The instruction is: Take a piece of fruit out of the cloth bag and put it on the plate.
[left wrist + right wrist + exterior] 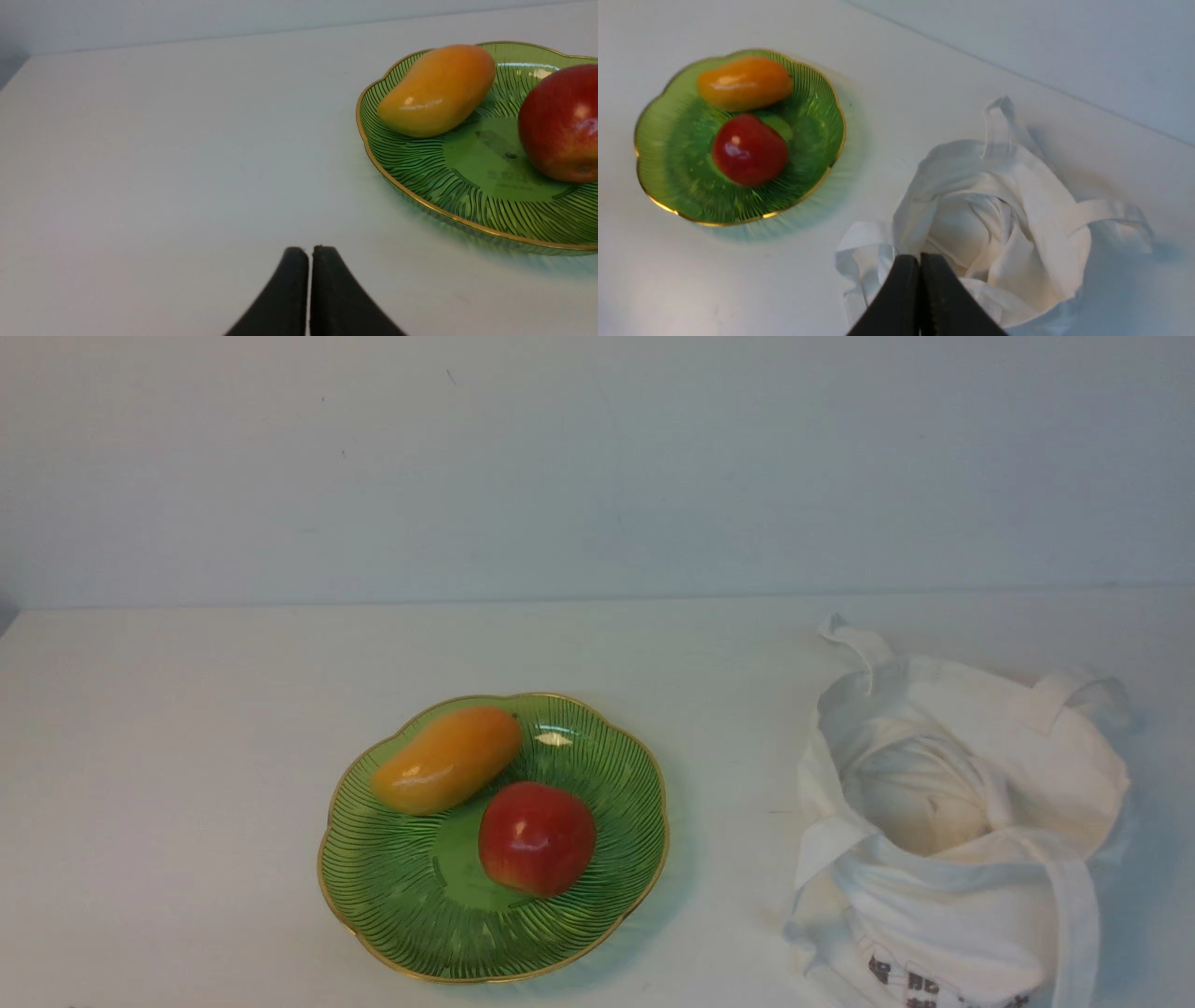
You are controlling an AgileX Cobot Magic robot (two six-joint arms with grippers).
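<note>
The red apple (537,838) lies in the green glass plate (597,887), near its middle, beside an orange-yellow mango (448,759). The white cloth bag (962,821) sits crumpled and open at the right, with dark print near its bottom. Neither gripper shows in the front view. In the left wrist view my left gripper (308,252) is shut and empty over bare table, apart from the plate (420,186) and apple (560,123). In the right wrist view my right gripper (920,259) is shut and empty, above the bag's near edge (1017,224); the apple (749,150) lies on the plate (668,186).
The white table meets a pale wall at the back. The bag's strap handles (1074,905) hang loose around its mouth. Bare table lies left of the plate and between the plate and the bag.
</note>
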